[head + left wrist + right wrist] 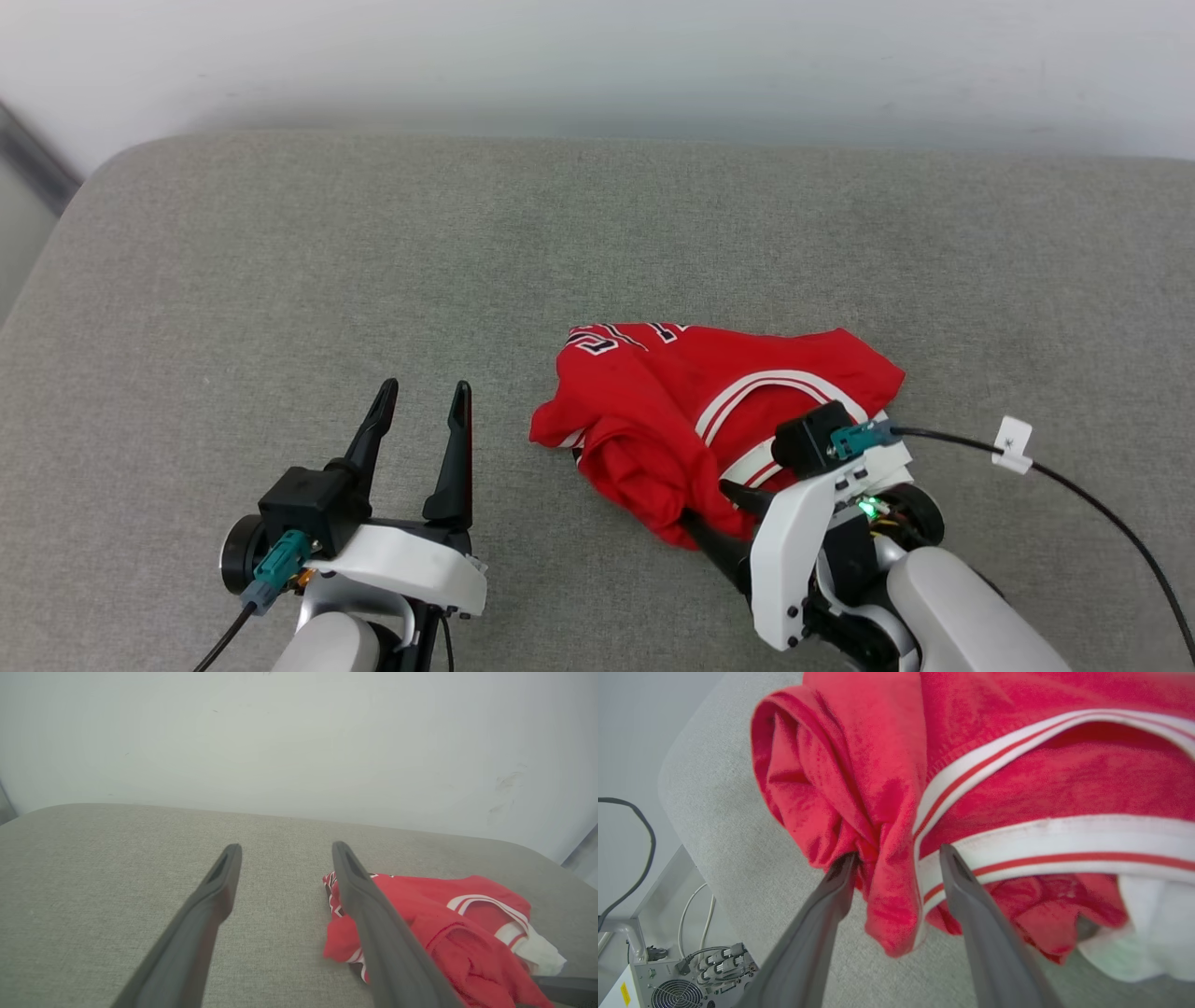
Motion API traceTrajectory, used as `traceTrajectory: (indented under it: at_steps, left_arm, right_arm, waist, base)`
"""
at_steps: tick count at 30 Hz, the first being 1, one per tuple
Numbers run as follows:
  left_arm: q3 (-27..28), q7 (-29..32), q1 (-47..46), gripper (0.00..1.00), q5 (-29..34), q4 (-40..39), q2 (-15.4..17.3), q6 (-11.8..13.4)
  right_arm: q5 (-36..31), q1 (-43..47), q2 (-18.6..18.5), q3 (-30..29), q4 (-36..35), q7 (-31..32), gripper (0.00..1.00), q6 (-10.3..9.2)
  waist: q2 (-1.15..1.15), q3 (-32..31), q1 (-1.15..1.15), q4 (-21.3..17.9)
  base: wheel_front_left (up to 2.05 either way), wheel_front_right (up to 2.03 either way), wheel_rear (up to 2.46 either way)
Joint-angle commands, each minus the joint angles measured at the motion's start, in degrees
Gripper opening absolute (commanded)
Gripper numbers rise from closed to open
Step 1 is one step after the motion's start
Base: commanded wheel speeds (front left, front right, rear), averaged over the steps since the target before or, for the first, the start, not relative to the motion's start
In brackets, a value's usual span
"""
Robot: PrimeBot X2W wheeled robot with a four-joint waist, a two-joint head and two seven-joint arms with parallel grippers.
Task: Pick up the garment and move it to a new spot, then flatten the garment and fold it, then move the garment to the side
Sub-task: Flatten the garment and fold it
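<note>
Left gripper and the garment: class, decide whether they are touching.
Apart. In the head view the left gripper, fingers open, stands left of the garment, with bare grey cushion between them.

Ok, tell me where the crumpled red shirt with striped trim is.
The red shirt lies right of centre in the head view on the grey fabric surface, the right gripper straddling its near edge.

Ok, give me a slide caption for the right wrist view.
Right gripper, jaws apart, straddling a hanging fold of the crumpled red shirt on a grey cushion.
</note>
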Motion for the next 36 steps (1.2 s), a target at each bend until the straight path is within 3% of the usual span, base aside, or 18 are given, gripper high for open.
traceTrajectory:
  at_steps: [1,5,12,16,26,30,36]
  left_arm:
    - [0.1,-0.3,0.0,1.0,0.1,0.1,0.0,-0.1]
    - [0.2,-0.3,0.6,1.0,0.0,0.5,0.1,0.0]
    - [0.5,-0.3,2.0,1.0,-0.3,0.8,0.5,0.4]
    - [0.7,0.0,2.9,1.0,-0.5,0.7,1.0,0.8]
    - [0.2,1.1,5.1,1.0,-0.6,-0.4,2.0,1.7]
    - [0.1,1.8,5.8,1.0,-0.5,-0.7,2.4,2.1]
    - [0.3,3.6,5.9,1.0,-0.1,-1.4,3.6,3.1]
  right_arm:
    - [0.5,0.5,0.6,0.4,0.6,-1.8,1.0,-0.02]
    - [0.4,1.9,-0.6,1.0,0.6,-8.3,1.0,-0.02]
    - [-2.3,6.8,-3.6,-0.8,-5.5,-16.0,1.0,-0.02]
    - [-5.9,10.6,-3.9,-8.2,-9.9,-20.4,1.0,-0.03]
    - [-17.1,17.6,1.6,-31.2,-17.7,-24.3,1.0,-0.02]
    - [-19.9,20.3,3.2,-35.8,-20.5,-23.4,1.0,-0.02]
    - [-22.0,23.5,4.6,-37.1,-25.3,-21.6,1.0,-0.02]
  waist:
    - [0.0,0.0,0.0,0.0]
    - [0.0,-0.6,0.0,-0.2]
    - [0.0,-3.2,0.0,-1.5]
    - [0.0,-5.0,0.0,-2.4]
    - [0.0,-8.0,0.0,-3.4]
    - [0.0,-8.4,0.0,-3.7]
    - [0.0,-8.7,0.0,-4.6]
  base:
    - [0.0,0.0,0.0]
    - [0.0,0.0,0.0]
    - [0.0,0.0,0.0]
    - [0.0,0.0,0.0]
    - [0.0,0.0,0.0]
    - [0.0,0.0,0.0]
    - [0.0,0.0,0.0]
